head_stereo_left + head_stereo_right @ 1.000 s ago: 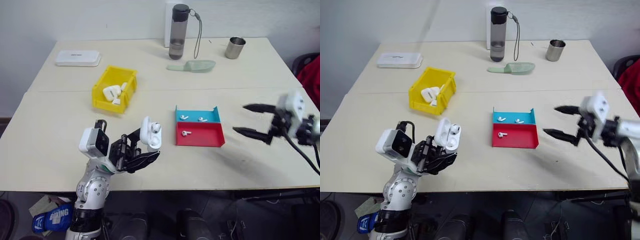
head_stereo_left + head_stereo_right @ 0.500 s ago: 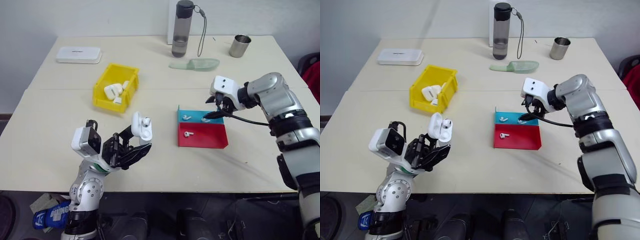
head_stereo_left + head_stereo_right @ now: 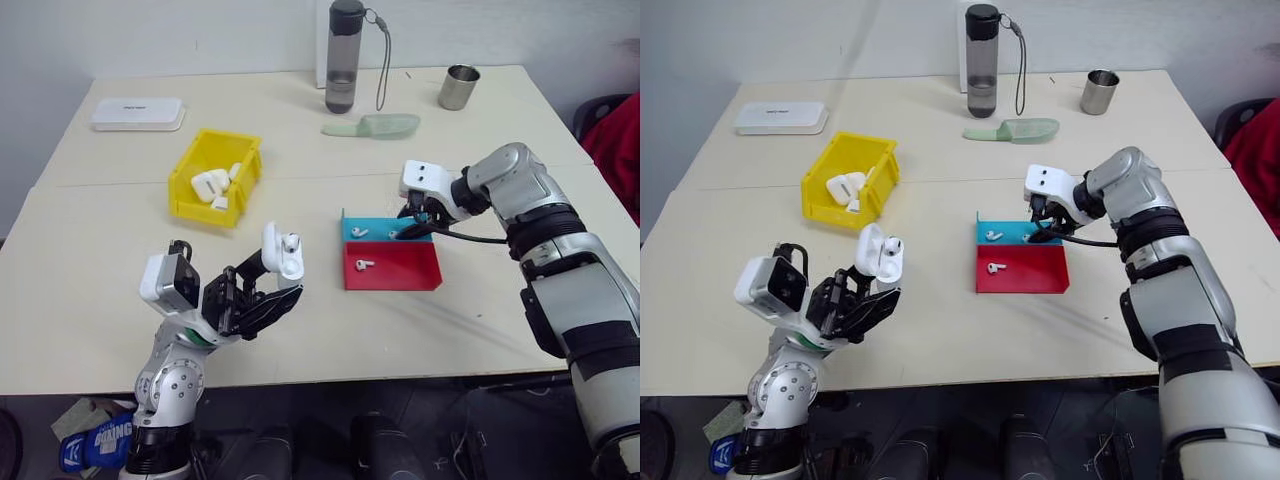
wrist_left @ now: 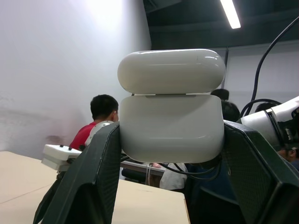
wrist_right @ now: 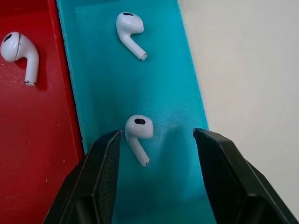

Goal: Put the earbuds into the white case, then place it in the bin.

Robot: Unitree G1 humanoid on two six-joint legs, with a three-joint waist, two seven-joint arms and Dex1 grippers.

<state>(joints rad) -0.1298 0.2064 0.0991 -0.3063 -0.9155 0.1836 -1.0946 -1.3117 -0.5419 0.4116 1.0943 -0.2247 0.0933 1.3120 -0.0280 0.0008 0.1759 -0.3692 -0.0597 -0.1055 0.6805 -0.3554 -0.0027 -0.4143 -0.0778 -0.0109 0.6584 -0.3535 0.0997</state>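
Up near the front edge of the cream tabletop (image 3: pixel 480 330), the left gripper (image 3: pixel 268 298) clamps the white case (image 3: pixel 281 251), a glossy rounded pebble with its flip lid hinged open. Its wrist view shows the smooth case body wedged between textured black fingers (image 4: pixel 88 182), with people in the room beyond. The head views show something white seated inside the case, too small to make out clearly.

Toward the middle of the tabletop, the right gripper (image 3: pixel 1040 232) points down into the shallow blue tray (image 3: pixel 1012 235), which adjoins the shallow red tray (image 3: pixel 1025 275). Its wrist view shows the jaws partly apart, straddling one of the earbuds (image 5: pixel 138 133), glossy white with a short stem; one finger is just beside it, and I cannot tell whether it touches. A second earbud (image 5: pixel 129 27) lies further along the blue tray, a third (image 5: pixel 21 51) on the red.

Toward the left side sits the bin (image 3: pixel 213 176), bright yellow plastic, holding several white pieces.
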